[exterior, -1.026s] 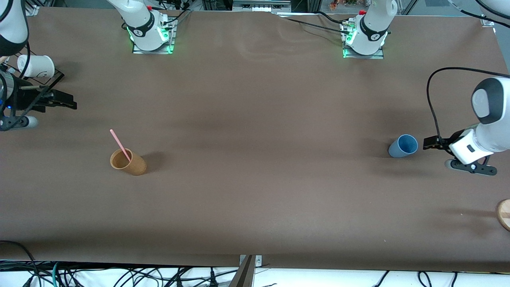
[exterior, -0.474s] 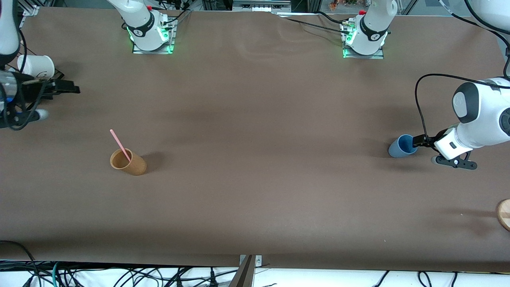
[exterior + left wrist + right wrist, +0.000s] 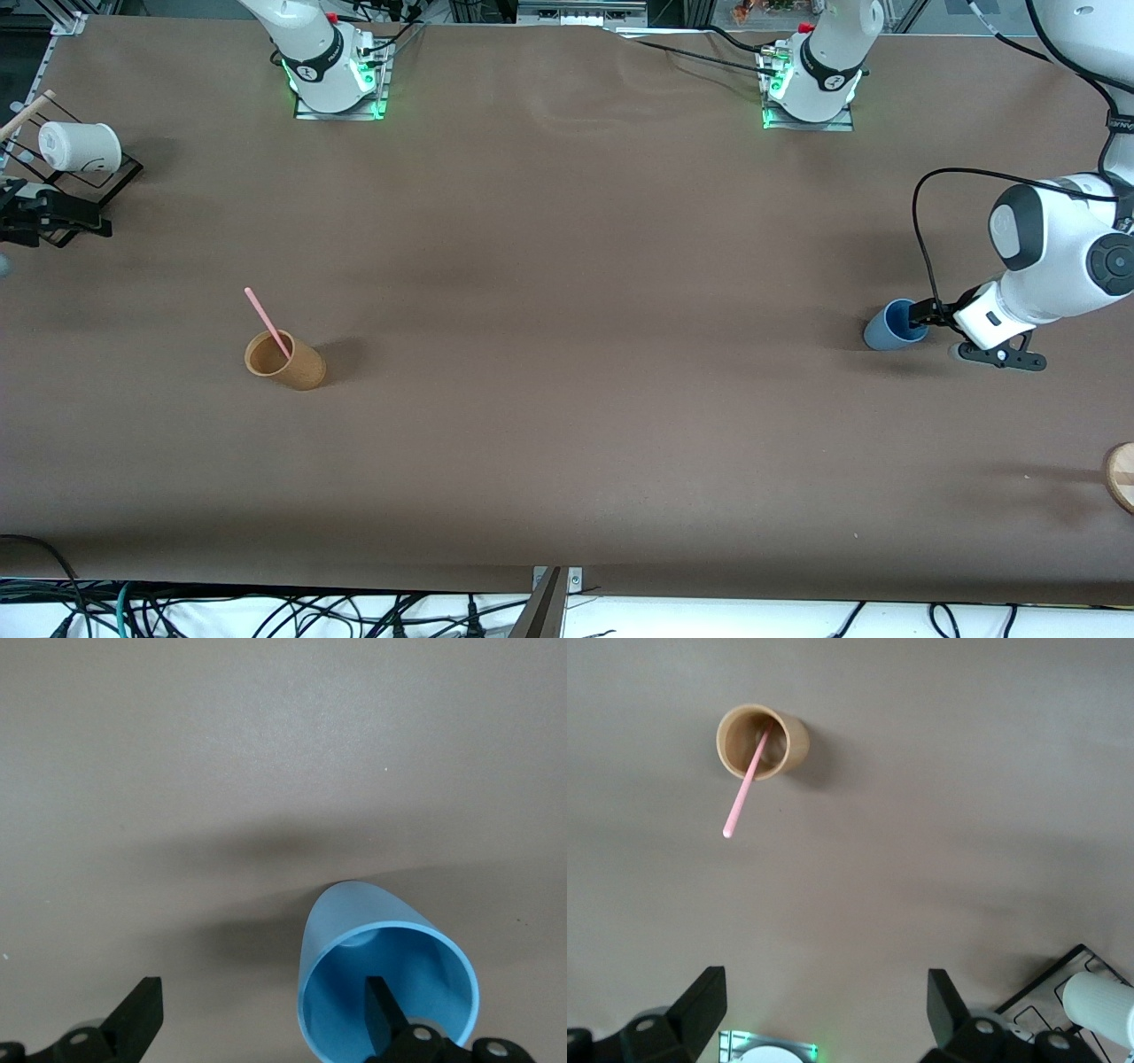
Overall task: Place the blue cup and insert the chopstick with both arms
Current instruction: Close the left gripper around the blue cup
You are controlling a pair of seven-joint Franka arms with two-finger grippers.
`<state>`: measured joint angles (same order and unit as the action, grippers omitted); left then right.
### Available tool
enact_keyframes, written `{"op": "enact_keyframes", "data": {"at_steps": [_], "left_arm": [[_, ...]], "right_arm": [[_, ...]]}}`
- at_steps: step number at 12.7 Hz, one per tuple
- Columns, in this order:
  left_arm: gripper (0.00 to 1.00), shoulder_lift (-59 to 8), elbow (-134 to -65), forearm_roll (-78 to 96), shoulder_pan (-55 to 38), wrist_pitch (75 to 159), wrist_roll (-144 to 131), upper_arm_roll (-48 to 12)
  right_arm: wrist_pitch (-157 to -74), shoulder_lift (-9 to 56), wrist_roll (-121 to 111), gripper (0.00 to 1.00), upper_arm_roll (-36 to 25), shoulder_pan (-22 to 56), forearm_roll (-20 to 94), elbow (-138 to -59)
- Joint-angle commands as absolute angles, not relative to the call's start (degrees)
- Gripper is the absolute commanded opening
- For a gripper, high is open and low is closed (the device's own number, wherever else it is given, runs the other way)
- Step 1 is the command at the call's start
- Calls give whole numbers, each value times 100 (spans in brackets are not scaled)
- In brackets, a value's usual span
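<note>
Standing upright toward the left arm's end of the table, the blue cup [image 3: 893, 326] is showing its brighter blue inside, and nothing can be seen lying in it. The left gripper [image 3: 921, 315] is sitting right at this cup with its fingers spread wide; in the left wrist view one finger [image 3: 383, 1014] is reaching down inside the cup [image 3: 387, 983] while the other finger [image 3: 135, 1019] is hanging outside it, well clear of the wall, so the rim is standing between them and nothing is being squeezed. Toward the right arm's end of the table, a tan cup [image 3: 285, 359] is standing upright and is holding the pink chopstick [image 3: 267, 322], which is leaning against the rim with its free end sticking up and out at a slant. The right wrist view is looking down on the same pair from well above: the chopstick [image 3: 747, 787] is resting in the tan cup [image 3: 760, 742] and poking out past its rim. The right gripper [image 3: 62, 217] is hovering over the table's edge at the right arm's end, its fingers spread apart and gripping nothing. Just beside it a white cup [image 3: 80, 146] is lying on its side on a black wire rack [image 3: 120, 173], farther from the front camera than the tan cup.
</note>
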<state>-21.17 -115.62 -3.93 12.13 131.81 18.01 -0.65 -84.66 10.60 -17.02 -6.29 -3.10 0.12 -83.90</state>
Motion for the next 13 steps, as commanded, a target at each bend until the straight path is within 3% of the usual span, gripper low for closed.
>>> {"op": "enact_keyframes", "data": {"at_steps": [1, 2, 3, 5, 6, 7, 13], "left_arm": [[99, -2232, -11610, -440, 1257, 13438, 1793, -88], [88, -2241, -11610, -439, 1266, 13438, 1793, -88], [70, -2241, -11610, -439, 1266, 13430, 1793, -88], [25, -2259, -11610, -431, 1266, 13377, 1749, -88], [6, -2250, -11610, -431, 1266, 13342, 1610, -88], [0, -2241, -11610, -431, 1266, 13272, 1504, -88], [0, -2145, -11225, -274, 1196, 12510, 1380, -132]], "right_arm": [[-8508, 801, -1196, 100, -388, -299, -26, -8367], [-8517, 774, -1187, 100, -308, -299, -35, -8411], [-8534, 695, -1178, 100, -299, -299, -26, -8411], [-8866, 642, -1160, 100, -308, -264, -70, -8498], [-9173, 546, -1099, 100, -290, -220, -53, -8821], [-9245, 414, -959, 100, -299, -211, -27, -9077], [-9316, 185, -527, 100, -307, 60, 18, -9518]]}}
